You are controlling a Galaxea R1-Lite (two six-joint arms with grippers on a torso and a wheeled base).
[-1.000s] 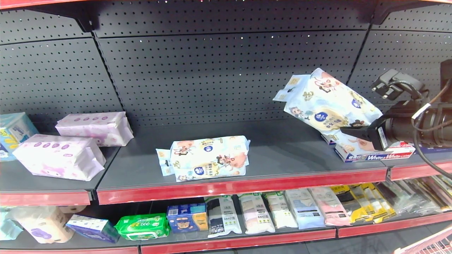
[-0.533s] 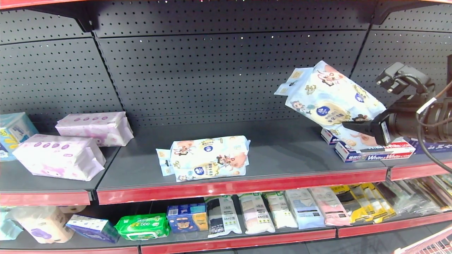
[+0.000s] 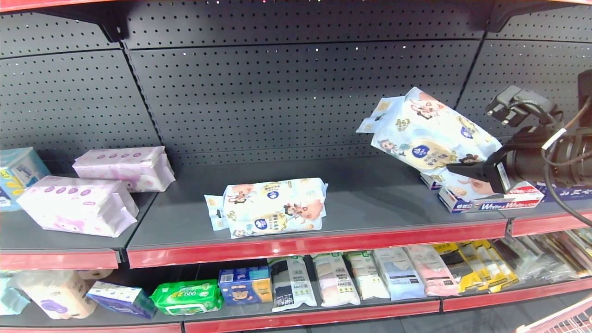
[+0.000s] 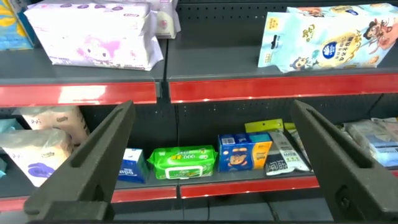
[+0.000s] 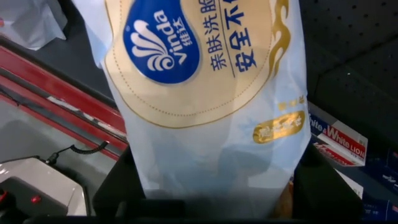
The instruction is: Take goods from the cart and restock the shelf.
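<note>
My right gripper (image 3: 467, 172) is shut on a cartoon-printed tissue pack (image 3: 428, 138), held tilted above the right part of the dark middle shelf (image 3: 360, 203). In the right wrist view the same pack (image 5: 205, 99) sits between the fingers. A matching cartoon pack (image 3: 270, 206) lies flat near the shelf's front edge, also seen from the left wrist as the pack (image 4: 329, 37). My left gripper (image 4: 211, 162) stands open below the shelf's red lip, facing the lower shelf, with nothing between its fingers.
Two pink tissue packs (image 3: 78, 203) and a blue pack (image 3: 16, 173) lie on the left bay. Toothpaste boxes (image 3: 490, 201) sit under the held pack. The lower shelf (image 3: 323, 307) carries wipes, boxes and sock packs. A cart corner (image 3: 562, 321) shows at the lower right.
The right gripper lifted the held pack slightly half a second ago, then lowered it again and shifted it a little left. Nothing else moved.
</note>
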